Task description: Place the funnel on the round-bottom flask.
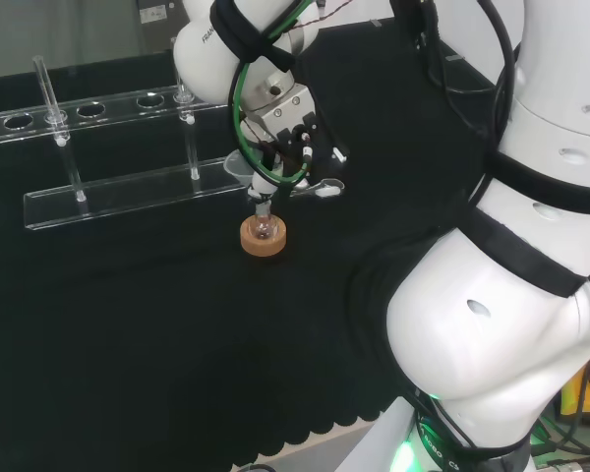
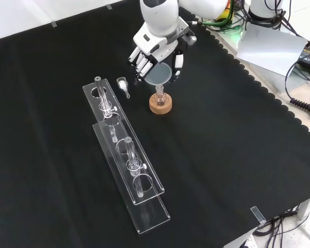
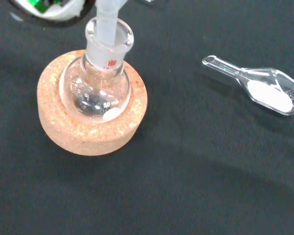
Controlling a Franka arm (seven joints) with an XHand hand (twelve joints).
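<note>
funnel: clear funnel [image 2: 158, 75] sits right in the hand [image 2: 156, 53], wide mouth tipped toward the front camera, stem pointing down. In the wrist view the stem [image 3: 108, 22] is already inside the flask's neck.

flask: small round-bottom flask [image 3: 99, 85], upright in a cork ring stand [image 3: 90, 129] on the black cloth [image 2: 227, 155]. In the front view it's directly below the hand, with the funnel between the two.

hand grip: fingers [image 2: 142, 61] are bent around the funnel's rim on the left in the front view, with a darker finger or thumb on the right side of it, so it's got hold of the funnel. Can't make out the exact contact points though.

hand pose: comes in from the top of the front view, palm facing down over the flask. In the head view the hand [image 1: 280, 133] hangs just above the cork ring, wrist above it.

scoop: little glass scoop [image 3: 264, 91] with white powder in it, lying on the cloth beside the stand, not touching it.

rack: one clear two-level rack stands left of the flask in the front view, well apart from the hand.
</note>
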